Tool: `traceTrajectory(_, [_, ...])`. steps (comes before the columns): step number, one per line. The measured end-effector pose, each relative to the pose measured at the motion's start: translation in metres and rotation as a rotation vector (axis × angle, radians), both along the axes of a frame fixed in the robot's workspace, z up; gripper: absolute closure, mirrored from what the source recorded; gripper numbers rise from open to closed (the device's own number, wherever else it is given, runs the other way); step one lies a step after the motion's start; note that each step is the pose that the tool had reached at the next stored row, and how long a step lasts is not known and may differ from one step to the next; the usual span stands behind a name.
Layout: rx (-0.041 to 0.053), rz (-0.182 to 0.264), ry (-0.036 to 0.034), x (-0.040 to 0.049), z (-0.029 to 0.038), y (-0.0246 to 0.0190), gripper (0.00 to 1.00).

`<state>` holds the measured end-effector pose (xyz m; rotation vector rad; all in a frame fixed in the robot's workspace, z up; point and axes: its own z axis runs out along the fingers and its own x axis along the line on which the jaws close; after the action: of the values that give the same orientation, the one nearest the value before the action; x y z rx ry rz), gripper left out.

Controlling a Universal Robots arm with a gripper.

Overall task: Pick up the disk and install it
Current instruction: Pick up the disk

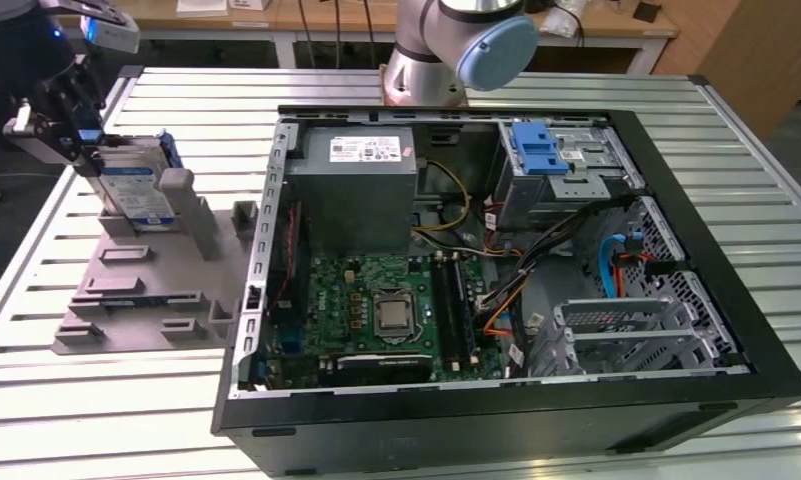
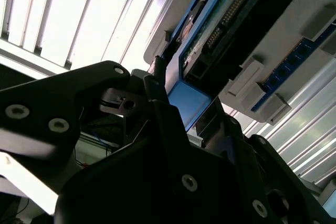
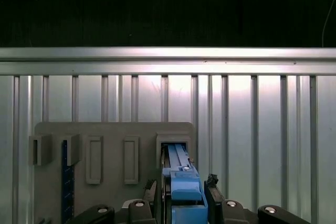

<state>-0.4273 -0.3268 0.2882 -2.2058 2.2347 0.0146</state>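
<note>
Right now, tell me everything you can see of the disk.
The disk is a flat silver metal drive with a blue-and-white label, framed by a blue plastic bracket. It stands upright on edge in a slot of the grey fixture on the slatted table, at the exterior view's left. The second wrist view shows its green circuit board. The gripper is at its upper edge.

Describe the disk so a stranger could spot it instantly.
Beside the open computer case, on the exterior view's left, sits a grey slotted fixture. The disk stands on edge in it: silver, blue-and-white label, blue bracket, among plain grey posts.
</note>
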Motion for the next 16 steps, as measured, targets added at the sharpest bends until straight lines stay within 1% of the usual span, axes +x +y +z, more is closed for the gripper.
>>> traceTrajectory(6, [-0.0001,0.000,0.0002,0.0000,-0.0006,0.0000,0.52])
traceTrajectory(11, [0.0000,0.000,-0.0001,0.0000,0.0014,0.0000,0.52])
traceTrajectory(16, [-0.0001,0.000,0.0003,0.0000,0.0014,0.0000,0.52])
